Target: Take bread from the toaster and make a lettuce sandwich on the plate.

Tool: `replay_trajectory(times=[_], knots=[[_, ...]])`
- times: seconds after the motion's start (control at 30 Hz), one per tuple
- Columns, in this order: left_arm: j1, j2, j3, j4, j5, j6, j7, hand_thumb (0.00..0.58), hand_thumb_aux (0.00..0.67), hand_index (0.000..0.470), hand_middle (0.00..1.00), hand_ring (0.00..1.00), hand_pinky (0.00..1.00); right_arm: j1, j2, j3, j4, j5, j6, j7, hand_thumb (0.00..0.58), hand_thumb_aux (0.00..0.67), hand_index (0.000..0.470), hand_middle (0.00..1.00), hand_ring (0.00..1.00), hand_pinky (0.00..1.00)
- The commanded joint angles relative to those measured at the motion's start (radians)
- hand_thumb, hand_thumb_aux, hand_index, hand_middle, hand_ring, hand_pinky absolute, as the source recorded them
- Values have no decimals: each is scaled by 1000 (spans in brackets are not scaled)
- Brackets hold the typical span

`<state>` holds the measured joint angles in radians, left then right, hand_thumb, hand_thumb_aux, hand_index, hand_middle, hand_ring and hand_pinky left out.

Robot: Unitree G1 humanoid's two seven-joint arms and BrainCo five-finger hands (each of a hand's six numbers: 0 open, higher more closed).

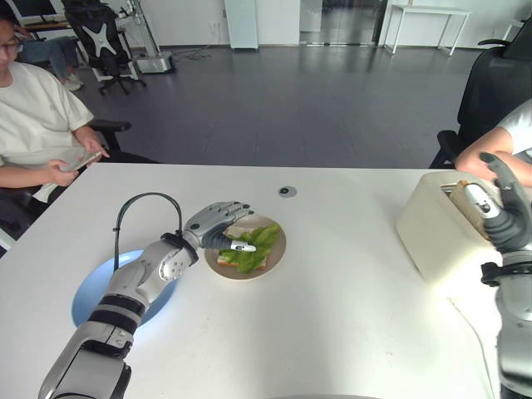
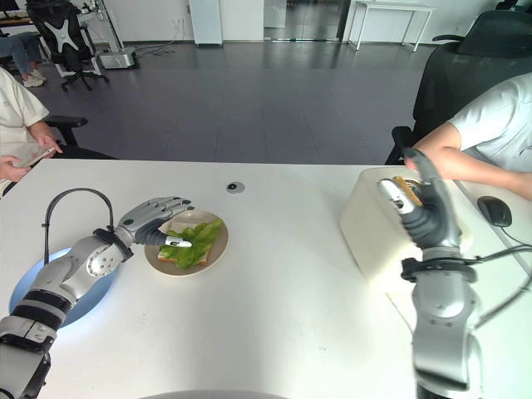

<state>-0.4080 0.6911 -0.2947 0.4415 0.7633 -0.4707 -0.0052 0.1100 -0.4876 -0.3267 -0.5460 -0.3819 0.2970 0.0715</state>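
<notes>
A tan plate [image 1: 277, 249] sits left of the table's centre. On it lies a bread slice [image 1: 259, 264] covered with green lettuce [image 1: 253, 245]. My left hand [image 1: 218, 223] hovers over the plate's left side, open, with its fingers spread above the lettuce and its thumb tip touching a leaf. A cream toaster [image 2: 370, 229] stands at the right with a bread slice [image 2: 405, 184] showing in its top slot. My right hand [image 2: 426, 208] is raised at the toaster's top, open, its thumb on one side of that slice and its fingers on the other.
A blue round dish [image 1: 87, 295] lies under my left forearm near the left edge. A small grommet [image 1: 288, 191] sits in the table behind the plate. A black mouse [image 2: 494, 210] lies right of the toaster. Seated people flank the table.
</notes>
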Motion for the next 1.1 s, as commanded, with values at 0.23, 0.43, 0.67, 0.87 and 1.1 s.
replay_trajectory(times=[0.23,0.43,0.67,0.87,1.1], knots=[[156,-2,160,-183,-266,33,-69,0,0,0,0,0,0,48,-147,24,326,-208,-102,-79,100,60,42,0,0,0],[243,-13,185,-273,-271,74,-77,0,0,0,0,0,0,36,-142,76,340,-227,-121,-77,565,562,394,0,0,0],[257,-20,184,-296,-249,92,-63,0,0,0,0,0,0,2,-153,68,354,-244,-147,-127,580,670,470,0,0,0],[298,-76,208,-357,-345,88,-71,0,0,0,0,0,0,-89,-175,27,347,-222,-210,-194,580,670,470,0,0,0],[459,-305,310,-492,-767,8,-71,0,0,0,0,0,0,-419,-210,20,308,-92,-288,-166,580,670,470,0,0,0]])
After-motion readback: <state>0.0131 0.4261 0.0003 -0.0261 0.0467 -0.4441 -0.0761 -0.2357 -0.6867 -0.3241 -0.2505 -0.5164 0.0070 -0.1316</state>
